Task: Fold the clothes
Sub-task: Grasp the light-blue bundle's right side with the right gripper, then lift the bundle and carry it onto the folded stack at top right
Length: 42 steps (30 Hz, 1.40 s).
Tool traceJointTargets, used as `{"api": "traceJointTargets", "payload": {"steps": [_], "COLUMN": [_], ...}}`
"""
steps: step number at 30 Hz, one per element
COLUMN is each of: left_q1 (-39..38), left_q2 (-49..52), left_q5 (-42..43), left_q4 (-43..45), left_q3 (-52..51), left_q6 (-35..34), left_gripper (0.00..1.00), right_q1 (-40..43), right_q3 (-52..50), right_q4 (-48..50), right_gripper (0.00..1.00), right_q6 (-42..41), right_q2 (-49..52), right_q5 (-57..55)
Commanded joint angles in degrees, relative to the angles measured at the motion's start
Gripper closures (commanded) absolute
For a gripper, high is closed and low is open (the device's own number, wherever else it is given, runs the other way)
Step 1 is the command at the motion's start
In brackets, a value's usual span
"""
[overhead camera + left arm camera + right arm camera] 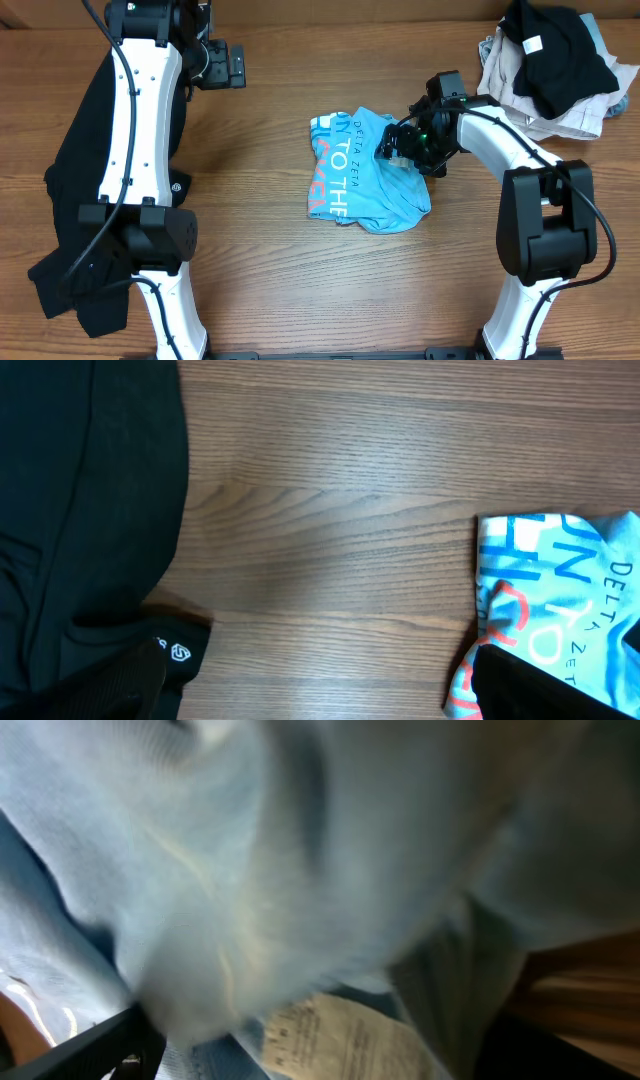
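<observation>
The light blue T-shirt (pixel 362 172) with white and pink lettering lies partly folded and bunched at the table's middle. It also shows in the left wrist view (pixel 560 590). My right gripper (pixel 400 148) is at the shirt's right edge. In the right wrist view its fingers (pixel 320 1055) are spread, with blurred blue fabric (pixel 250 870) and a care label (pixel 340 1040) between them. My left gripper (pixel 232 66) is open and empty at the back left, above bare wood (pixel 320 680). A black garment (pixel 70 200) with a small white logo (pixel 181 653) lies at the left.
A pile of clothes sits at the back right corner, a black garment (pixel 560 55) on top of beige ones (pixel 510 85). The left arm's white links stand over the black garment at the left.
</observation>
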State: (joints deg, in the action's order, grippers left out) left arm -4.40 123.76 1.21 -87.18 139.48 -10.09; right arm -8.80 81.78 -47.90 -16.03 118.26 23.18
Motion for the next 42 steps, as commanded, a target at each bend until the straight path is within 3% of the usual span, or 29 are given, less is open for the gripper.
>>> {"api": "traceJointTargets", "payload": {"steps": [1, 3, 7, 10, 11, 14, 19, 24, 35, 42], "left_q1": [-0.07, -0.07, -0.09, -0.11, -0.11, -0.11, -0.11, -0.11, -0.11, -0.09], "left_q2": [-0.31, -0.31, -0.31, -0.31, -0.31, -0.31, -0.31, -0.31, -0.31, -0.31], "left_q5": [-0.39, -0.39, -0.37, -0.33, -0.33, -0.33, -0.35, -0.35, -0.35, -0.33], "left_q4": [-0.28, -0.39, -0.44, -0.46, -0.46, -0.48, -0.63, -0.63, -0.59, -0.61], "left_q3": [0.48, 0.48, 0.48, 0.48, 0.48, 0.48, 0.48, 0.48, 0.48, 0.48], "left_q6": [1.36, 1.36, 1.33, 1.31, 1.31, 1.31, 1.33, 1.33, 1.33, 1.31], "left_gripper": [0.00, 0.00, 0.00, 0.00, 0.00, 0.00, 0.00, 0.00, 0.00, 0.00], "right_q1": [-3.91, -5.90, -9.88, -11.98, -12.26, -12.35, -10.36, -7.26, 0.85, 7.63], "right_q3": [-0.20, -0.20, -0.20, -0.20, -0.20, -0.17, 1.01, 3.89, 7.91, 14.12], "right_q4": [2.05, 4.57, 11.76, 18.18, 20.39, 26.71, 36.11, 37.11, 37.44, 37.70], "right_gripper": [0.06, 0.14, 0.40, 0.76, 0.84, 0.96, 0.96, 0.96, 0.96, 0.96], "right_q6": [-4.02, -5.62, -10.21, -13.57, -14.32, -14.45, -17.35, -21.11, -26.03, -27.54], "right_q2": [3.32, 3.34, 3.34, 3.34, 3.34, 3.34, 3.08, 0.61, -9.73, -10.91], "right_q5": [5.97, 8.04, 10.62, 10.88, 11.54, 16.79, 27.91, 32.06, 32.17, 32.13]}}
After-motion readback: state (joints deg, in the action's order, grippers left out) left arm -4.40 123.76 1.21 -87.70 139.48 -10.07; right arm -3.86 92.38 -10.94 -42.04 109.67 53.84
